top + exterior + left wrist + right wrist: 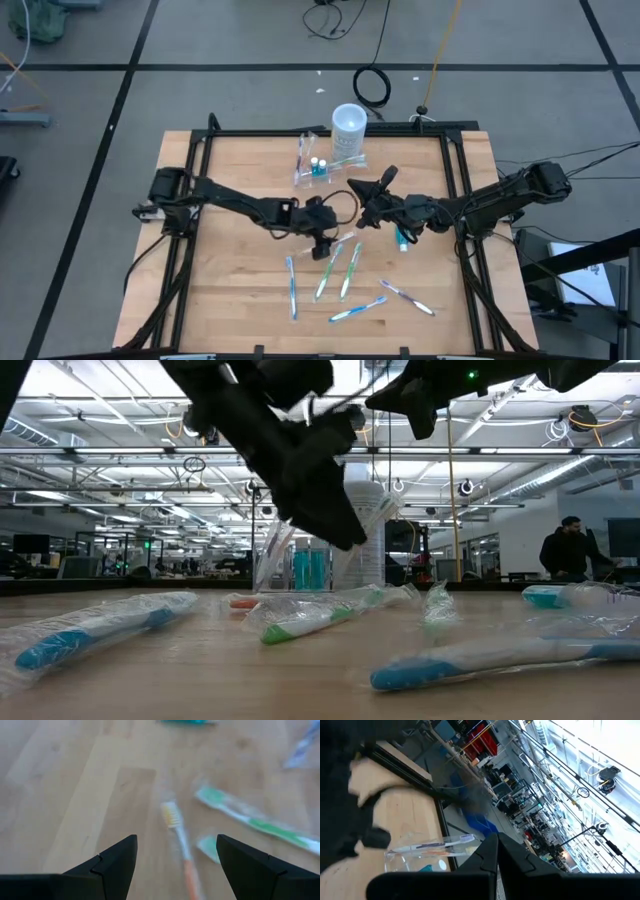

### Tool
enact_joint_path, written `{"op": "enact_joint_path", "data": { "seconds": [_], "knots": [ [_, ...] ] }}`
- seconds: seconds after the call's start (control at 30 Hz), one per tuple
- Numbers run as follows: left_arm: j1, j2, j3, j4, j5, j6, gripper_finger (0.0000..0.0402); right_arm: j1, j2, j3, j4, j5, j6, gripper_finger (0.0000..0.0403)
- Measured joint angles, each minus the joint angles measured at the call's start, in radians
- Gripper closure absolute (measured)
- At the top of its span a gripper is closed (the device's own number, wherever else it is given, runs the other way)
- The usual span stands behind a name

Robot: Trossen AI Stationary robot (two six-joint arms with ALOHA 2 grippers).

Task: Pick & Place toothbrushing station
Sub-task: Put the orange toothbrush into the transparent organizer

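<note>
near edge of the desk [220, 300] first: wrapped toothbrushes lie scattered flat, a blue one [292, 287] pointing toward the front edge, two green ones [330, 272] side by side just beyond it, another blue one [358, 309] and a purple-tinted one [407, 297] further right.

moving in to mid-desk, the left gripper [325, 243] hangs low over an orange-handled toothbrush [180, 845], jaws spread wide with nothing between them, the brush lying lengthwise in the gap below. the left arm reaches in from the left edge, stretched nearly flat across the wood and angling slightly toward the front.

just beside it, the right gripper [378, 186] sits higher, jaws pressed fully together and holding nothing. the right arm comes in from the right edge, its tip raised and tilted toward the far side. a teal item [402, 238] lies under that arm.

further back, the toothbrushing station [320, 166] stands on the desk near the far edge, well apart from both grippers. its long axis runs roughly left to right, with brushes leaning up out of it and small white-capped teal bottles inside. the white cup [349, 128] stands upright just behind it, toward the right.
</note>
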Motion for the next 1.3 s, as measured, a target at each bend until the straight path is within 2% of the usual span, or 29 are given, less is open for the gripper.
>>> {"op": "enact_joint_path", "data": {
  "seconds": [0.2, 0.43, 0.7, 1.1, 1.2, 1.3],
  "knots": [
    [0.027, 0.086, 0.071, -0.035, -0.003, -0.061, 0.0128, -0.001, 0.000, 0.000, -0.006, 0.001, 0.006, 0.0403],
    [0.027, 0.127, 0.070, -0.019, -0.003, -0.103, 0.0128, 0.000, 0.000, 0.000, -0.007, -0.002, 0.005, 0.0403],
    [0.027, 0.144, 0.071, -0.009, -0.009, -0.218, 0.0129, 0.000, 0.000, 0.000, -0.007, -0.002, 0.006, 0.0403],
    [0.029, 0.177, 0.071, -0.020, -0.005, -0.203, 0.0130, 0.000, 0.000, 0.000, -0.007, -0.004, 0.007, 0.0403],
    [0.029, 0.176, 0.071, -0.019, -0.007, -0.204, 0.0149, 0.000, 0.000, 0.000, -0.009, -0.004, 0.006, 0.0403],
    [0.028, 0.173, 0.071, -0.014, -0.003, -0.204, 0.0191, 0.000, 0.000, 0.000, -0.014, -0.004, 0.006, 0.0403]
  ]
}}
